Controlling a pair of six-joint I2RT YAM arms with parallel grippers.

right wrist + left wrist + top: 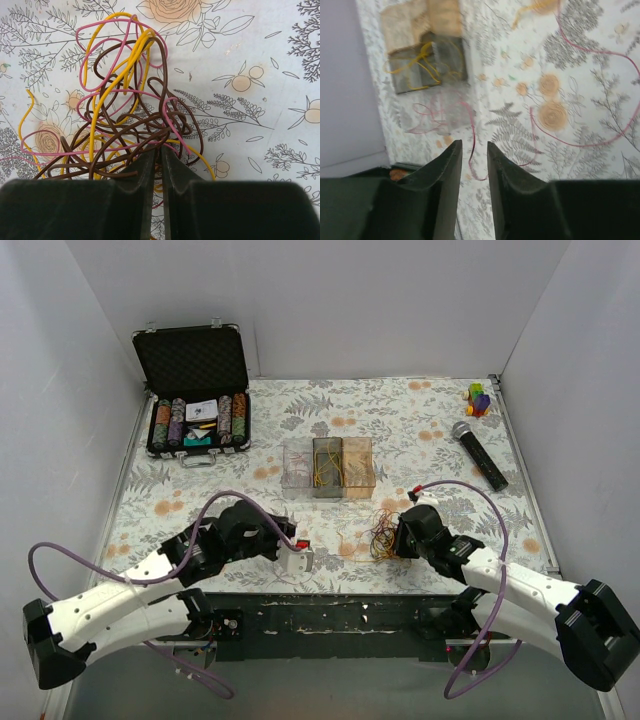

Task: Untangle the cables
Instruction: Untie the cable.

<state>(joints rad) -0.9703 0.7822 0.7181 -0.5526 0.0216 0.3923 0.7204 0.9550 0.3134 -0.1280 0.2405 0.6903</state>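
The cables (130,100) are a tangle of thin brown, pink and yellow strands on the flowered cloth, right of centre near the front (381,538). My right gripper (161,149) sits at the tangle's right edge, its jaws almost together with brown strands pinched at the tips (390,540). My left gripper (474,144) stands slightly open over the cloth, left of the tangle (298,560). A single pink strand (473,132) lies on the cloth and shows through the gap between the left fingers, untouched. Another long pink strand (580,145) loops across the cloth further right.
Three small boxes (328,468) stand in a row at the centre, the middle one holding yellow strands (422,62), an end one pink strands (440,112). An open case of poker chips (197,422) is back left; a microphone (478,453) and coloured blocks (479,398) are back right.
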